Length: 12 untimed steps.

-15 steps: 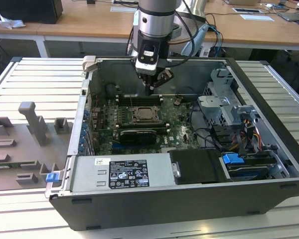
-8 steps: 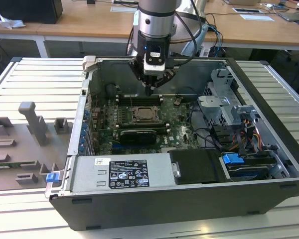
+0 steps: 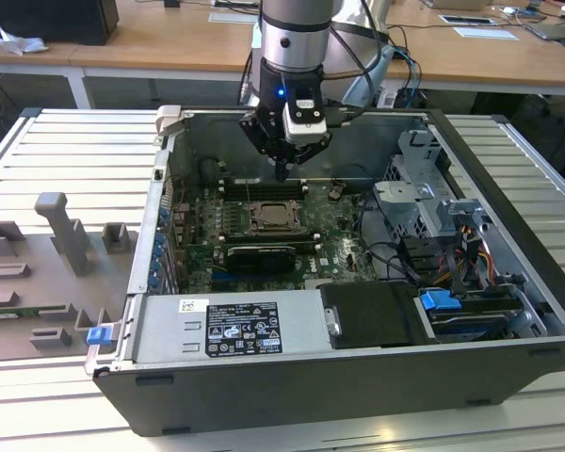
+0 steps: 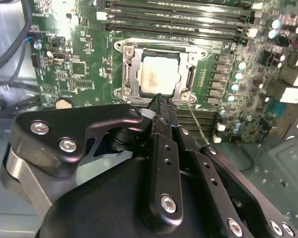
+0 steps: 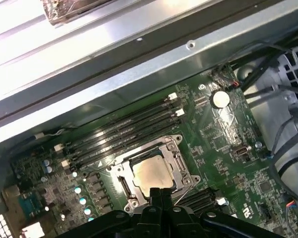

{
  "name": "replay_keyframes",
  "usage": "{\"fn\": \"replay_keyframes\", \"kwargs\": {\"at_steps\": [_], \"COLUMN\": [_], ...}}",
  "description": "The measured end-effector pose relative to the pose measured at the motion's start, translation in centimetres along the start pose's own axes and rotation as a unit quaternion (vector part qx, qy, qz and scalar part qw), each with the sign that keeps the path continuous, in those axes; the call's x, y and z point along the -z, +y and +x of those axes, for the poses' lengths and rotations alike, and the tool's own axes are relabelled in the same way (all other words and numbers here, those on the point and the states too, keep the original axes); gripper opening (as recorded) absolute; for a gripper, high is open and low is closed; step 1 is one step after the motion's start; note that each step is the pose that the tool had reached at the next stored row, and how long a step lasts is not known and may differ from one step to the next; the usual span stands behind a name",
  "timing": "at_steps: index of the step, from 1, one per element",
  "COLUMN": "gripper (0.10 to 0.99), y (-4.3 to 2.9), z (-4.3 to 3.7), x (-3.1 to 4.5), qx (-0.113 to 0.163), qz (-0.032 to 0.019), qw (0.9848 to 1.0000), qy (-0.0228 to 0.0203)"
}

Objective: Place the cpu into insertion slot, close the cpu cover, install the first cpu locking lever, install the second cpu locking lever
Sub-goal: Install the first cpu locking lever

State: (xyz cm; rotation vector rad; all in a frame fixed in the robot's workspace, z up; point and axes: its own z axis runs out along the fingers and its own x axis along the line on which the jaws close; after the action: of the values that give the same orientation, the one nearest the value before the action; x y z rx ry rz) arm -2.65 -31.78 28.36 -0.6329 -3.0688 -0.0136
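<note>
Open computer case lying on the slatted table, with the arm reaching into it from above. The cpu sits flat in the insertion slot near the middle of the circuit board. A bank of long narrow memory slots runs between it and the case's far wall in the exterior view. The cpu cover appears to lie down around the chip, whose pale face shows through the square cut-out.

The gripper hangs above the board, fingers together and pointing straight down, with nothing held between them. In both wrist views its tip meets the outline of the cover at one edge, so the chip lies just past the tip and lower. The tip appears clear of the metal, though the gap cannot be judged.

A thin wire rod, probably one of the locking levers, leaves the cover's corner nearest the gripper. It sticks up and away from the slot, just beside the fingers, and appears not yet latched. The arm's last link stands near vertical over the far half of the case.
</note>
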Motion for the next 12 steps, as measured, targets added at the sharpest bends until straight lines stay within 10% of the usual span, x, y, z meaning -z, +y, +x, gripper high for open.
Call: {"fn": "replay_keyframes", "kwargs": {"at_steps": [12], "gripper": [0.106], "y": [-0.44], "z": [1.03], "x": [-0.01], "qx": [0.064], "qz": [0.0006], "qw": [0.9979], "qy": [0.0005]}}
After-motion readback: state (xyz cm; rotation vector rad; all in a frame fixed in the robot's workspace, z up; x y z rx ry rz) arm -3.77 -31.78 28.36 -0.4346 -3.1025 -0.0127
